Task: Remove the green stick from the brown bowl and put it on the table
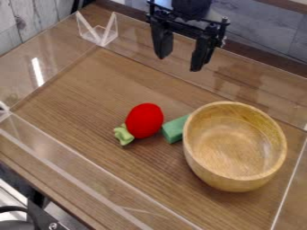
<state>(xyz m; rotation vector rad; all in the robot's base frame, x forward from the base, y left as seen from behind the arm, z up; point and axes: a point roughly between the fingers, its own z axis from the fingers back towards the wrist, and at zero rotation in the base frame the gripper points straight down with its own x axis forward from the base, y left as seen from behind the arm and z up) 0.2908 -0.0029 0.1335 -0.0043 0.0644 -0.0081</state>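
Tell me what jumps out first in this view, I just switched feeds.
The big brown bowl at lower right dominates, and it looks empty inside. Just left of it, the bright red round toy sits on the table, with the green stick lying between toy and bowl, outside the bowl against its rim. The hand hangs open at the top of the view, holding nothing.

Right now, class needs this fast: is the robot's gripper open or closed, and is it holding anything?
Gripper: open, fingers spread and pointing down, holding nothing; it hangs above the table, away from the green stick.
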